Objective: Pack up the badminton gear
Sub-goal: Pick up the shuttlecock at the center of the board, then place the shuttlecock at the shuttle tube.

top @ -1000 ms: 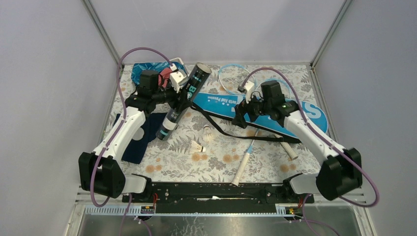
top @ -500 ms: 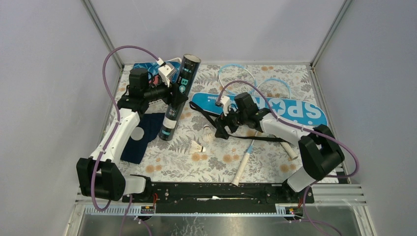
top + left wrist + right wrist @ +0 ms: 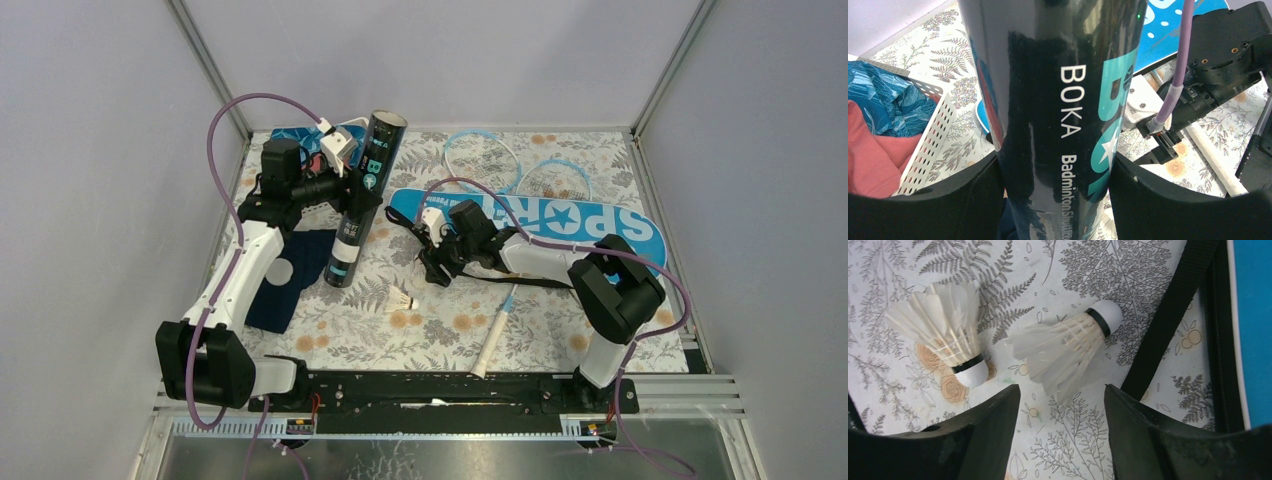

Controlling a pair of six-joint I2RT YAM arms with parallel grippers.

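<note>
My left gripper (image 3: 350, 192) (image 3: 1055, 165) is shut on the long black tube (image 3: 360, 195) (image 3: 1063, 110), holding it nearly upright over the table's left side. Low over the mat, my right gripper (image 3: 432, 268) (image 3: 1062, 390) is open. One white shuttlecock (image 3: 1068, 345) lies just ahead of it, its feather ends reaching the gap between the fingertips. A second shuttlecock (image 3: 948, 335) (image 3: 403, 300) lies to the left. The blue "SPORT" bag (image 3: 545, 215) lies flat behind, its black strap (image 3: 1173, 315) beside the right finger. Two light-blue rackets (image 3: 480, 155) (image 3: 558, 180) lie partly under the bag.
A white basket (image 3: 352, 127) (image 3: 923, 145) with blue and red cloths stands at the back left behind the tube. A navy cloth (image 3: 285, 280) lies near the left arm. White racket handles (image 3: 493, 335) (image 3: 590, 305) stick out toward the front.
The right arm swung left and down to the shuttlecocks, and its jaws narrowed. The left arm raised the tilted tube to nearly upright, then held still.
</note>
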